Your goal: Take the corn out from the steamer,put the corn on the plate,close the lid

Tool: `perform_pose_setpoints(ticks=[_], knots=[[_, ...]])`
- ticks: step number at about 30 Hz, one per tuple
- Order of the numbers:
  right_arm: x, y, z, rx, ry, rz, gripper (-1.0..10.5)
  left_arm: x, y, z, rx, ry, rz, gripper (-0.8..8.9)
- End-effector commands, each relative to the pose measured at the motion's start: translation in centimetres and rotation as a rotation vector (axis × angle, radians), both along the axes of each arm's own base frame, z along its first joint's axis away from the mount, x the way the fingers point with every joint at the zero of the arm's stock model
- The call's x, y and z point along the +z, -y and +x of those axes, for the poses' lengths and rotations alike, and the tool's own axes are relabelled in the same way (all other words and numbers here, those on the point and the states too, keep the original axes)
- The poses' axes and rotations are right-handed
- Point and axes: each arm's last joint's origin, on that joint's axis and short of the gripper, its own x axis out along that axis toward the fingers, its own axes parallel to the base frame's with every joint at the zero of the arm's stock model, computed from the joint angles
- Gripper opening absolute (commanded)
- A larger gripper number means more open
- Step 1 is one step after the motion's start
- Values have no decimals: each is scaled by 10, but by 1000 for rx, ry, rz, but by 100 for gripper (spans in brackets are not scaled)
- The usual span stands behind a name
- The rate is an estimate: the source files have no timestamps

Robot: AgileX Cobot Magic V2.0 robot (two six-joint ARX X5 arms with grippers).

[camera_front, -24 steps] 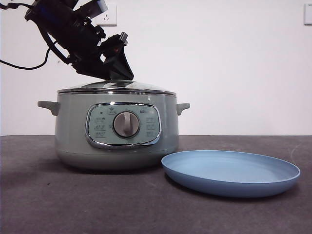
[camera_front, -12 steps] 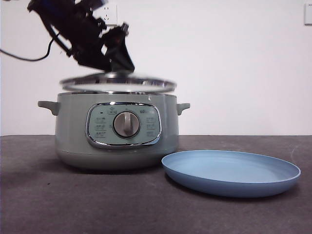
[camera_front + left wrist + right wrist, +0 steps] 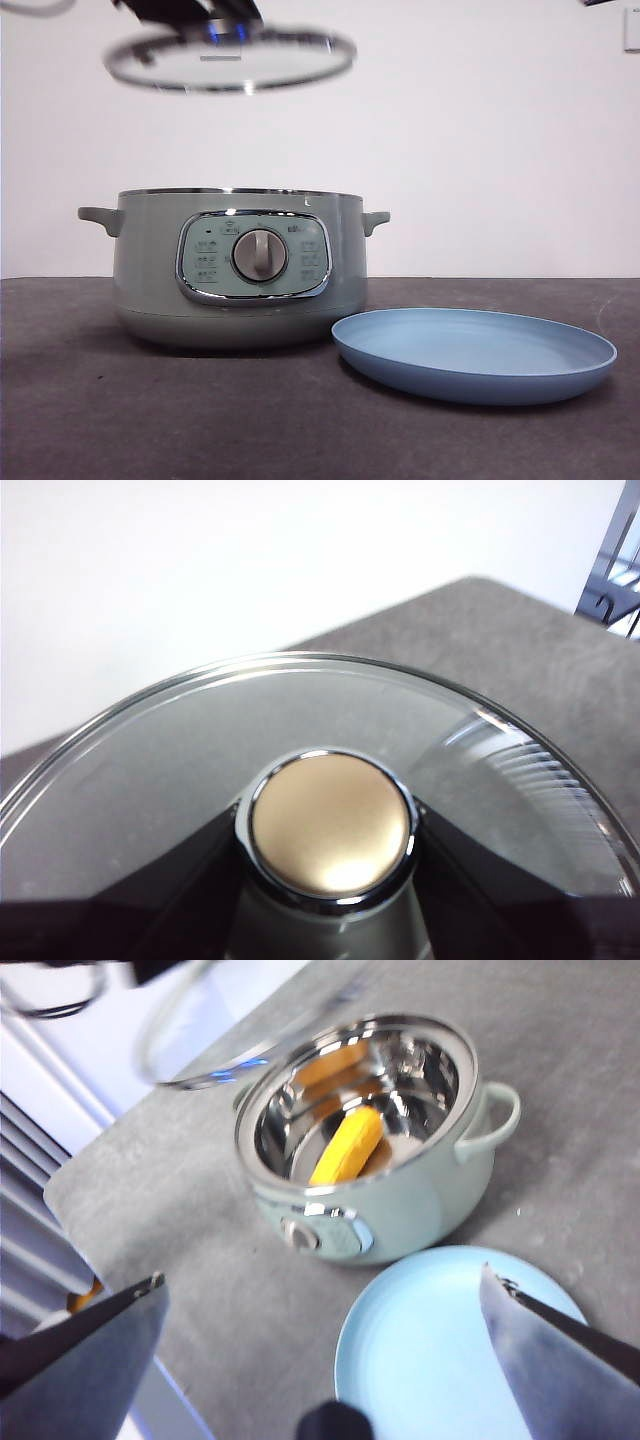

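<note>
Two grippers are yours to watch. Your left gripper [image 3: 325,920] is clamped on the knob of the lid [image 3: 230,58], which hangs tilted at the upper left of the front view, well above the steamer [image 3: 238,268]. Your right gripper [image 3: 325,1360] has its jaws spread wide (nothing between them), above the plate [image 3: 455,1345]. One corn [image 3: 347,1147] lies inside the uncovered steamer, at centre top of the right wrist view. In the front view the plate sits at lower right, just beside the steamer on the dark table [image 3: 150,420].
</note>
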Motion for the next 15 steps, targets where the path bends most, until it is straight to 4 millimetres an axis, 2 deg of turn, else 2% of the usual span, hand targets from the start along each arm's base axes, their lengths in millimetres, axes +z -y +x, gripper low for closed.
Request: perform_pose_setpoints(ticks=[1,8,13,15], knots=[[2,-7,11,1,5,43,594,35,-11,-32,-8,99,-53,-8],[-2,-46,42,40,8,48,594,68,-42,-105,35,152,-62,-8],[-6,-92,69,60,-26,-34,594,80,-62,-155,45,180,-74,-8],[-6,-111,82,63,-29,-62,594,80,-69,-170,60,175,-69,-8]])
